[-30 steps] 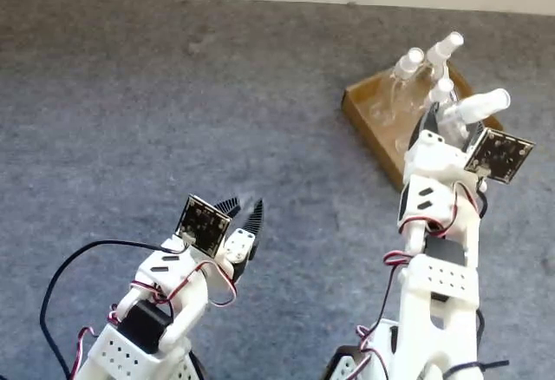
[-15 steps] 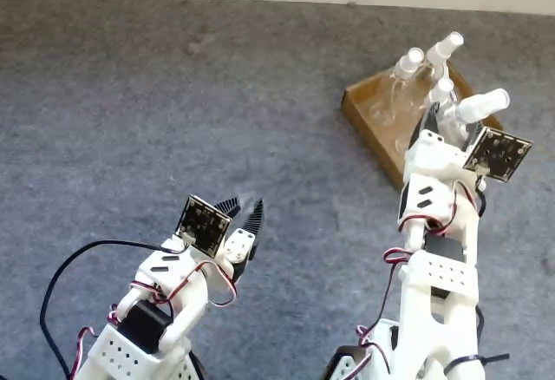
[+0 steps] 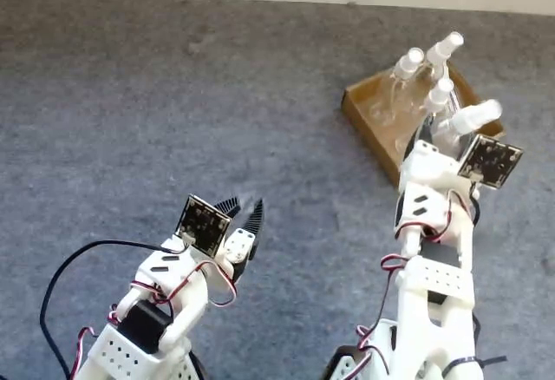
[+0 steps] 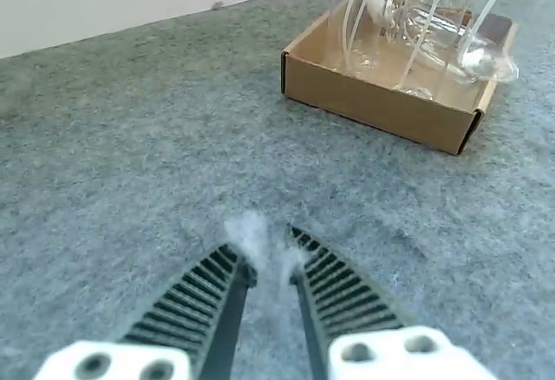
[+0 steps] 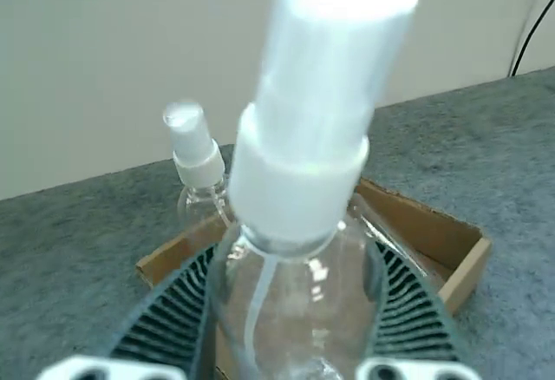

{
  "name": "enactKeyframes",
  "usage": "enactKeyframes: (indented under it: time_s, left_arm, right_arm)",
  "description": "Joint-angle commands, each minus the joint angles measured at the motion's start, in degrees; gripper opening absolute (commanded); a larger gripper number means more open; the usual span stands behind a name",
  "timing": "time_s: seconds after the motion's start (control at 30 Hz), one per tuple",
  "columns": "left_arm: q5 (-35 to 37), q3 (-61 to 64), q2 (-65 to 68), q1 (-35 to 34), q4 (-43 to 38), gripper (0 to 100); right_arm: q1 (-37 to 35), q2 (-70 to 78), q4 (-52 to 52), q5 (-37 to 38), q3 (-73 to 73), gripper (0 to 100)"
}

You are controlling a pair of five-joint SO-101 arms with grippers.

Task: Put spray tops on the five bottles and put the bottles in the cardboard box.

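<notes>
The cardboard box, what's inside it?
Clear bottles with white spray tops stand in the cardboard box; three tops show. The right arm's fingers hold another bottle, tilted, at the box. That arm hides the box's near corner, so the count is uncertain.

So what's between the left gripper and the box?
Bare grey felt, bar a white tuft at the tips of the left gripper; the left wrist view shows it.

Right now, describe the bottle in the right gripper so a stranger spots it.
Find the cardboard box at the table's far right. Clear bottles with white spray tops stand in it. Yours is the tilted bottle clamped in the right gripper.
</notes>
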Motion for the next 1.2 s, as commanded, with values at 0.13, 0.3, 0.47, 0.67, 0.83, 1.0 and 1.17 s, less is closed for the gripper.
enactKeyframes:
  time_s: [0.13, 0.3, 0.47, 0.67, 0.83, 1.0, 1.17]
  left_arm:
    - [-0.5, 1.2, -0.7, -0.7, -1.3, 1]
    - [-0.5, 1.2, -0.7, -0.7, -1.3, 1]
    - [-0.5, 1.2, -0.7, -0.7, -1.3, 1]
    - [-0.5, 1.2, -0.7, -0.7, -1.2, 1]
    - [-0.5, 1.2, -0.7, -0.7, -1.2, 1]
    - [-0.5, 1.2, -0.7, -0.7, -1.2, 1]
    - [-0.5, 1.2, -0.7, -0.7, -1.2, 1]
  right_arm:
    - [0.3, -0.7, -1.5, 0.8, -0.6, 12.8]
    - [0.2, -0.4, -1.5, 0.8, -0.6, 12.8]
    - [-1.5, -0.1, -1.5, 0.9, -0.6, 12.8]
    - [-2.0, -0.1, -1.5, 5.8, -0.6, 12.8]
    - [-4.8, 1.2, -1.6, 6.3, -0.8, 12.8]
    - [-4.9, 6.0, -7.3, 6.3, -3.2, 12.8]
    - [-4.9, 9.2, -11.2, 6.3, -3.1, 12.8]
